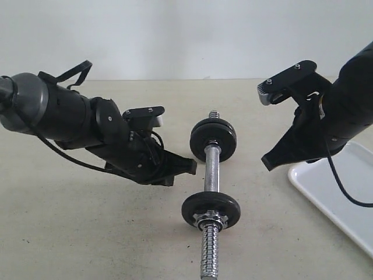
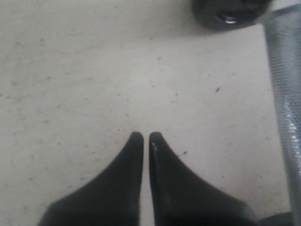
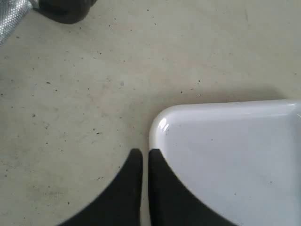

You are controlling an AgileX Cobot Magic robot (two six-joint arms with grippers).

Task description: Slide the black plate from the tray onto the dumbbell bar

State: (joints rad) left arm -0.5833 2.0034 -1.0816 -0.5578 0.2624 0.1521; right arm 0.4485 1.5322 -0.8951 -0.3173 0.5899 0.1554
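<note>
The chrome dumbbell bar lies on the table in the middle. Two black plates ride on it, one at the far end and one nearer against a star nut. The white tray sits at the right edge, and its visible part holds nothing. My left gripper is shut and empty, just left of the bar's smooth middle. My right gripper is shut and empty, hanging between the bar and the tray. In the right wrist view its tips hover by the tray's rounded corner.
The bar's threaded near end points toward the table's front edge. In the left wrist view the knurled bar runs along one side, with a plate's edge beyond it. Beige tabletop surrounds everything.
</note>
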